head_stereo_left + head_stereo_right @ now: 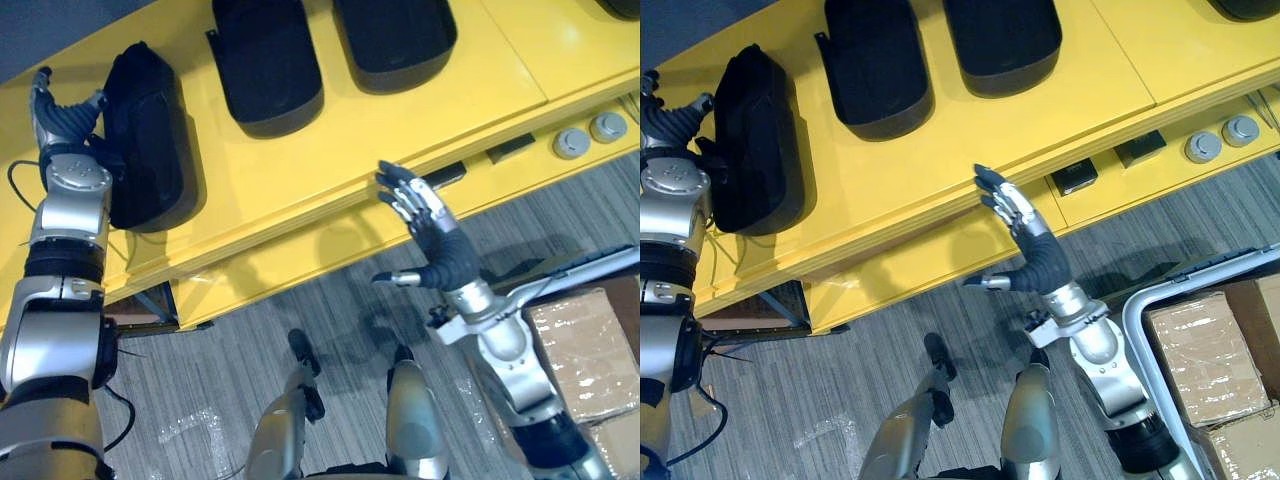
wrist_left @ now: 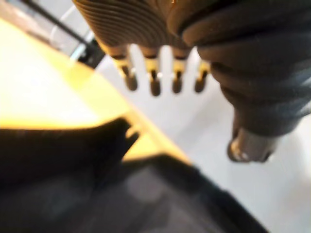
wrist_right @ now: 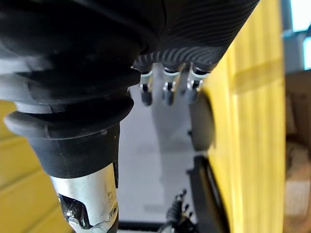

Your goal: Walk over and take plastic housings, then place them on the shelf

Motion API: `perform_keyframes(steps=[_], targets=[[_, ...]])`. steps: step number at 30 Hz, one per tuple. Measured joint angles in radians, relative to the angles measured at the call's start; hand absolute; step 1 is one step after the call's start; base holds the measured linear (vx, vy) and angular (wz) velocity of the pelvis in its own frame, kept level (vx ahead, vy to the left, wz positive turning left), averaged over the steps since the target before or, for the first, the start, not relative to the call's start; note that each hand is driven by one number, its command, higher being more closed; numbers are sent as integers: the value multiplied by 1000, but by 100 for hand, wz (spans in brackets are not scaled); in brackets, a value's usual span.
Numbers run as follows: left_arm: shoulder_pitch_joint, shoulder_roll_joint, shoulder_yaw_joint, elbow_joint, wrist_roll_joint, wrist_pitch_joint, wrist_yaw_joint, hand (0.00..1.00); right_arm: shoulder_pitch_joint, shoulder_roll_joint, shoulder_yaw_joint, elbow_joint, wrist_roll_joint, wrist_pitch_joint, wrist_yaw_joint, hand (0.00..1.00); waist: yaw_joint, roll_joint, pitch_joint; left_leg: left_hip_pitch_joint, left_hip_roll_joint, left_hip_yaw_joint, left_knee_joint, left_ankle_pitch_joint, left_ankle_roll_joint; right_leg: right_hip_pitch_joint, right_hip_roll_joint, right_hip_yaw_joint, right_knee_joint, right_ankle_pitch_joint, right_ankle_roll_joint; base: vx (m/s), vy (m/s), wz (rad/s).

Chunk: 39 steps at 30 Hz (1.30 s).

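Four black plastic housings lie on the yellow shelf: one at the left, one in the middle, one further right, one partly in view at the upper right corner. My left hand is up beside the left housing's outer edge, fingers straight and thumb apart, holding nothing; the housing shows dark below them. Just off the shelf's front edge my right hand is raised, spread open and empty.
Two grey round knobs and small black parts sit on the lower yellow ledge. A grey bin with wrapped cardboard boxes stands at the lower right. Grey carpet runs in front of the shelf.
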Motion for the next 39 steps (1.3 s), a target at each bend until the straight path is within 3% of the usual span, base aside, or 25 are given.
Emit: perform_keyframes(steps=[4,8,11,13,14,17,19,21,25,26,32,36,39], targets=[[-40,0,-28,-2,0,-16,47,0,-6,5,18,19,-1,10,-33,0,18,-5,3,-18,-3,-22,0,8,10,1,-1,-19,-15,3,4,-18,-27,17],[-59,0,-33,-4,-25,-87,94,0,-4,11,17,21,-1,9,-31,0,25,-14,8,-13,-6,-25,1,18,23,22,1,-23,-35,18,6,30,-30,5],[-101,0,-58,-50,-39,-188,138,0,17,24,18,25,-2,1,-27,0,32,-25,14,9,-7,-35,1,20,24,60,3,-32,-57,22,7,12,-27,7],[-96,0,-56,-163,-40,-281,173,0,45,44,19,30,-15,-32,-32,0,39,-25,14,33,-12,-52,1,19,24,98,7,-41,-72,23,7,13,-35,10],[-87,0,-46,-203,-40,-304,179,0,50,51,18,32,-25,-39,-34,0,39,-25,14,39,-11,-55,1,19,24,109,8,-44,-77,23,7,-3,-41,5],[78,-10,64,-464,-39,-407,199,0,77,85,21,39,-82,-70,-76,0,37,-19,8,76,-7,-77,0,18,25,173,16,-72,-112,24,7,-8,-37,11],[278,-69,180,-659,-40,-467,199,0,116,104,14,39,-144,-79,-122,0,40,-10,-12,88,-3,-90,0,10,27,209,23,-96,-138,24,7,6,-37,25],[626,-235,276,-918,-36,-526,182,0,208,137,-6,38,-211,-79,-177,0,66,-5,-86,91,-2,-116,0,2,26,249,31,-130,-186,32,7,84,-38,30],[1091,-500,281,-1163,-10,-590,97,0,317,210,-112,30,-258,-79,-232,0,133,-41,-162,136,-4,-145,-1,-24,13,355,37,-181,-275,45,9,96,-36,25],[1398,-745,255,-1310,-27,-673,-34,0,399,317,-273,-7,-256,-107,-294,0,172,-83,-246,184,-6,-156,-5,-34,14,471,53,-227,-397,94,5,29,-16,9],[1394,-745,252,-1310,-27,-673,-36,0,415,321,-283,-6,-250,-107,-289,0,170,-88,-243,183,-4,-155,-5,-34,14,467,53,-224,-393,94,5,0,0,0],[1364,-742,246,-1310,-6,-650,-43,0,435,346,-324,-3,-130,-86,-258,0,170,-97,-234,155,-3,-151,-5,-34,15,427,58,-203,-368,94,4,-14,3,-2],[1324,-717,210,-1307,80,-576,-59,0,441,348,-329,0,-33,-28,-209,0,164,-103,-196,136,3,-147,-4,-36,16,407,70,-196,-356,76,-16,-38,-2,8]])
